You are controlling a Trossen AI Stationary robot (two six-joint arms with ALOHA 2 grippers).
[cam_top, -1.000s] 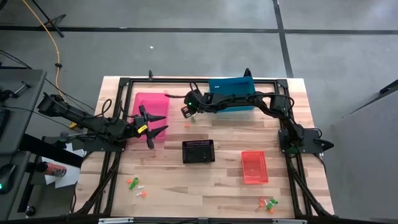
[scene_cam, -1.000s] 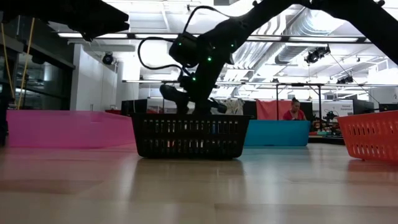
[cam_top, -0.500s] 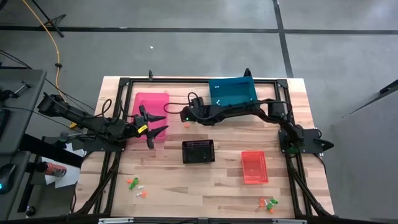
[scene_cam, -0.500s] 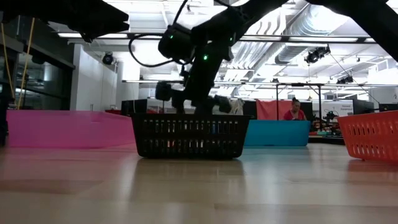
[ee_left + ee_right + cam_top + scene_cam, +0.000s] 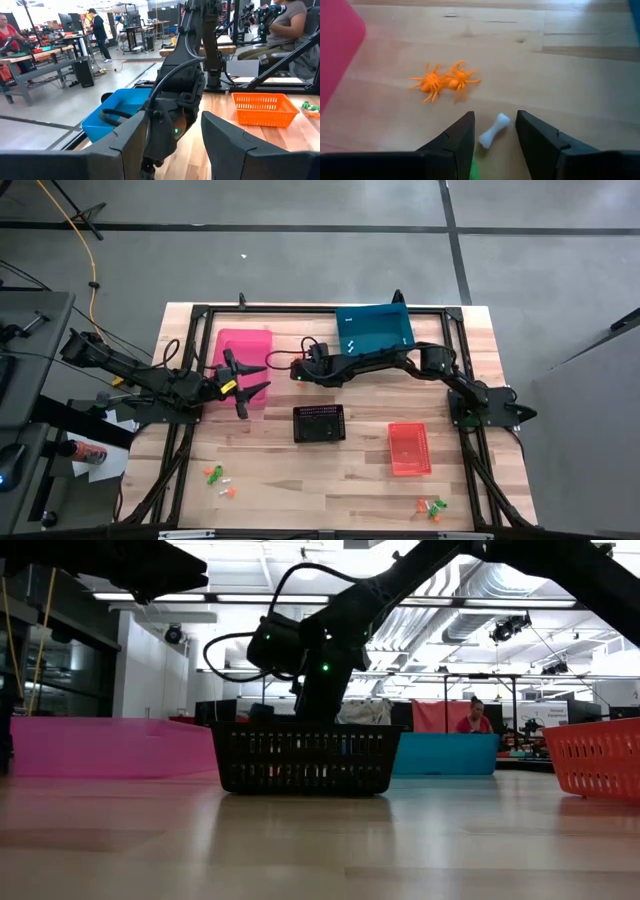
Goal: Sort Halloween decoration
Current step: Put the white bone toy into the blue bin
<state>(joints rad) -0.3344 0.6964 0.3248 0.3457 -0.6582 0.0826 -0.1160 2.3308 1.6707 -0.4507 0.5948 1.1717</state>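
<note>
The Halloween decoration shows as tiny trinkets on the wooden table. In the right wrist view, two orange spiders [image 5: 445, 82] lie side by side and touching, and a white bone [image 5: 494, 131] lies flat, with a bit of green [image 5: 472, 167] beside it. My right gripper [image 5: 495, 114] is open and slants down low over the table; its fingers stand on either side of the bone without touching it. From above, it [image 5: 297, 370] sits between the pink and blue bins. My left gripper [image 5: 254, 378] waits open at the pink bin's right edge.
A pink bin [image 5: 240, 345] and a blue bin [image 5: 375, 328] stand at the back, with a black basket [image 5: 319, 423] in the middle and a red basket [image 5: 409, 448] to its right. More trinkets lie near the front left [image 5: 218, 478] and front right [image 5: 432, 506].
My right gripper has sunk toward the table, dropping behind the black basket in the low view. It has also drawn slightly toward the near edge, and its wrist has rolled. My left arm has kept still.
</note>
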